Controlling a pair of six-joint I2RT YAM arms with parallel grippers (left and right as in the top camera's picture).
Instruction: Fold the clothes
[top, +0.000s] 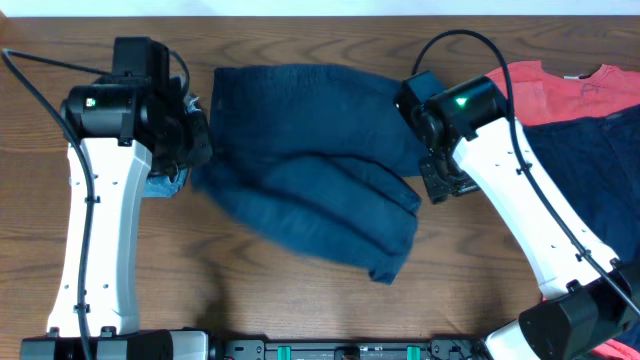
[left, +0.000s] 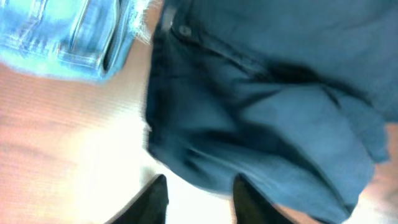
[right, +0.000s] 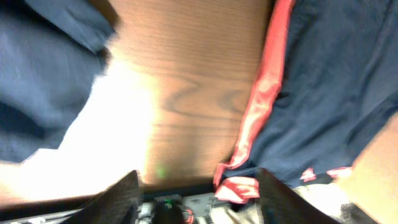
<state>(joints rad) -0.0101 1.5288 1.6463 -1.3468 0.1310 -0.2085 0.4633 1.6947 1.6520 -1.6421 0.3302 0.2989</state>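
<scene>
Dark blue shorts (top: 320, 165) lie rumpled across the middle of the wooden table, partly folded over; they also fill the left wrist view (left: 267, 106). My left gripper (left: 198, 198) is open and empty, just beside the shorts' left edge; in the overhead view it is under the left wrist (top: 190, 140). My right gripper (right: 198, 193) is open and empty above bare wood, right of the shorts' right edge (right: 43, 74); overhead it sits by the shorts (top: 440, 180).
A light blue denim garment (left: 68, 37) lies left of the shorts, mostly under the left arm (top: 165, 183). At the right are a red shirt (top: 560, 90) and a navy garment with red trim (top: 590, 170), also in the right wrist view (right: 329, 93).
</scene>
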